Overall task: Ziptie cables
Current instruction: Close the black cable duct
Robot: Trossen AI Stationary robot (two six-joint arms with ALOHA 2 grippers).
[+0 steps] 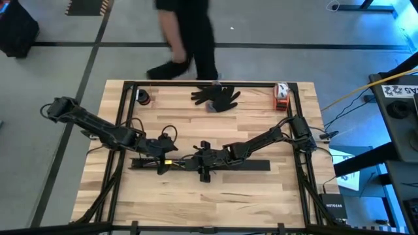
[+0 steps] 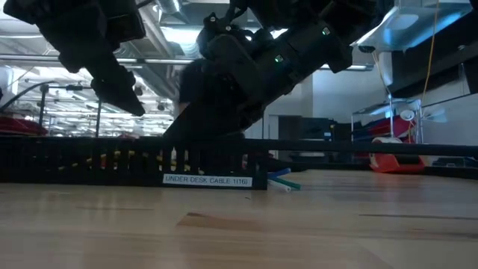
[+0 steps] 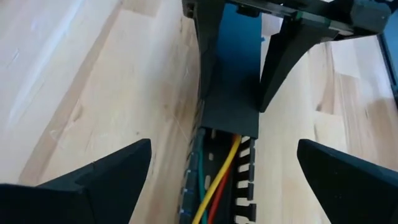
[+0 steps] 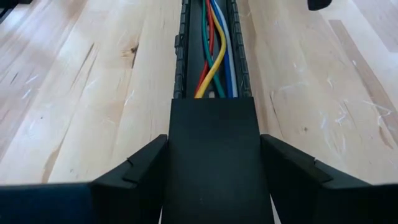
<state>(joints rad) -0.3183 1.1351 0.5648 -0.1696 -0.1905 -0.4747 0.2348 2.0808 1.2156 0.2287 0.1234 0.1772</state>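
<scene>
While you look down the right wrist view, you see the cables [image 4: 214, 56], a bundle of thin yellow, red, green, blue and white wires, lying inside the long black slotted plastic channel [image 4: 181, 50] just ahead of the right gripper [image 4: 213, 163]. That gripper sits over the middle of the channel, near the middle of the pale wooden table [image 1: 248, 202], its two dark fingers [image 4: 134, 168] partly apart and pressed against either side of a flat black cover strip [image 4: 213, 155] (a lid on the channel, it seems) that hides the wires from there on. The left gripper [image 3: 221, 171] hovers over the channel facing the right one, its fingers spread wide and holding nothing, with the cables directly below the gap. At the table's far edge you can see a black glove [image 1: 219, 96], and a person in dark clothes [image 1: 186, 36] stands beyond it.
</scene>
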